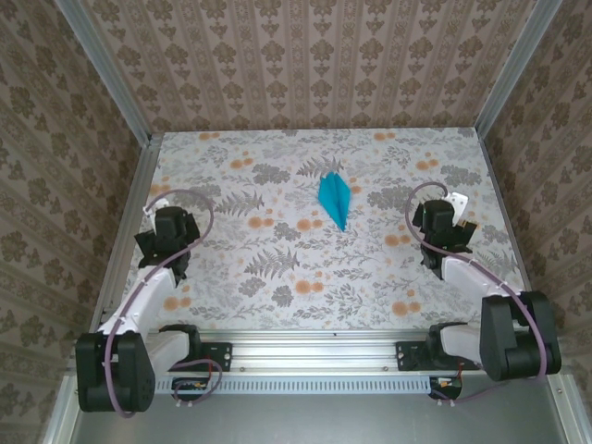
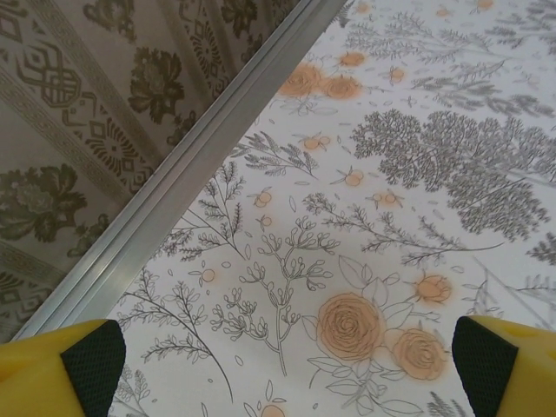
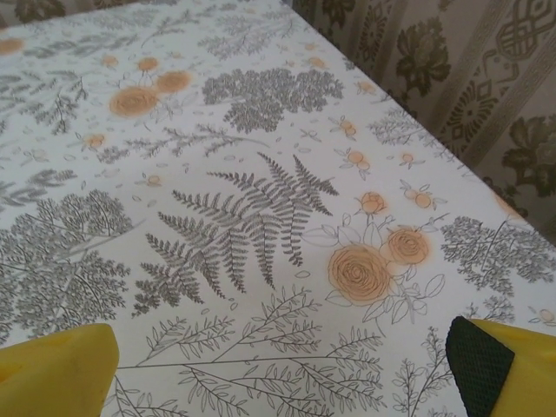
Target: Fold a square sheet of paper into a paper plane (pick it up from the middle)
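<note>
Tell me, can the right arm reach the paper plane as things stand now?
Probably yes. The paper plane lies flat on the table, to the left of the right gripper, whose jaws stand open. Nothing lies on the table between them, so the way looks free.

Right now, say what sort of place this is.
Likely a robot test booth: a floral table boxed in by wallpapered walls, two arms bolted at its near edge, a paper plane between them.
</note>
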You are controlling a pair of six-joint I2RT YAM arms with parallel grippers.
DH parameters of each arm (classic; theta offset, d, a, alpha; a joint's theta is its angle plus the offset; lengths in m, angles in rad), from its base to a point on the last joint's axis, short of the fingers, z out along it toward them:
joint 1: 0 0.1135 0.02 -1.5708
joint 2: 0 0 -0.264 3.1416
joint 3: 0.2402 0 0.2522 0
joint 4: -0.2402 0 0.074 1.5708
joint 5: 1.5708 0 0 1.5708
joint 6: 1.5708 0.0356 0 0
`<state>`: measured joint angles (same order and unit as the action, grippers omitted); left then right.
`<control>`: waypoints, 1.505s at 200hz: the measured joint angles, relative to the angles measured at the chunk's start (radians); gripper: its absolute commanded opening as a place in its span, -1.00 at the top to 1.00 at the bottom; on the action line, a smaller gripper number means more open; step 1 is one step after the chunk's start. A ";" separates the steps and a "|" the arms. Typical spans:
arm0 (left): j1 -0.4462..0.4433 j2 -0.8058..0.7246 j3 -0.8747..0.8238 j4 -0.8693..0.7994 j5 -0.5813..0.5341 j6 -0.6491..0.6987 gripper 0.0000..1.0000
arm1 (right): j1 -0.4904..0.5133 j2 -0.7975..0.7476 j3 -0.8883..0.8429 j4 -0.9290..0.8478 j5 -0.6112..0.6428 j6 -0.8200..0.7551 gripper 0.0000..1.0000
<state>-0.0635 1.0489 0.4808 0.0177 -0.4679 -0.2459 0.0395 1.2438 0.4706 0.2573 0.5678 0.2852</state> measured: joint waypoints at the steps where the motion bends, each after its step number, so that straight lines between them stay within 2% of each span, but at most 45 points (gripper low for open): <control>1: 0.000 0.001 -0.003 0.005 0.001 0.002 -1.00 | -0.002 0.003 -0.003 0.009 -0.002 -0.002 -1.00; 54: 0.031 0.138 -0.156 0.445 0.141 0.153 -1.00 | -0.037 0.073 -0.062 0.272 -0.136 -0.072 -1.00; 110: 0.059 0.295 -0.168 0.734 0.346 0.219 -1.00 | -0.066 0.172 -0.103 0.512 -0.315 -0.124 -1.00; 162: 0.059 0.394 -0.163 0.818 0.417 0.243 -1.00 | -0.066 0.275 -0.147 0.716 -0.459 -0.172 -1.00; 186: 0.058 0.452 -0.142 0.830 0.417 0.243 -1.00 | -0.065 0.311 -0.154 0.740 -0.490 -0.187 -1.00; 301: 0.031 0.470 -0.087 0.798 0.374 0.263 -1.00 | -0.040 0.311 -0.117 0.709 -0.470 -0.204 -0.99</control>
<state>-0.0330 1.5192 0.3935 0.8154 -0.0937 0.0170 -0.0006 1.5547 0.3538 0.9661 0.0975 0.0807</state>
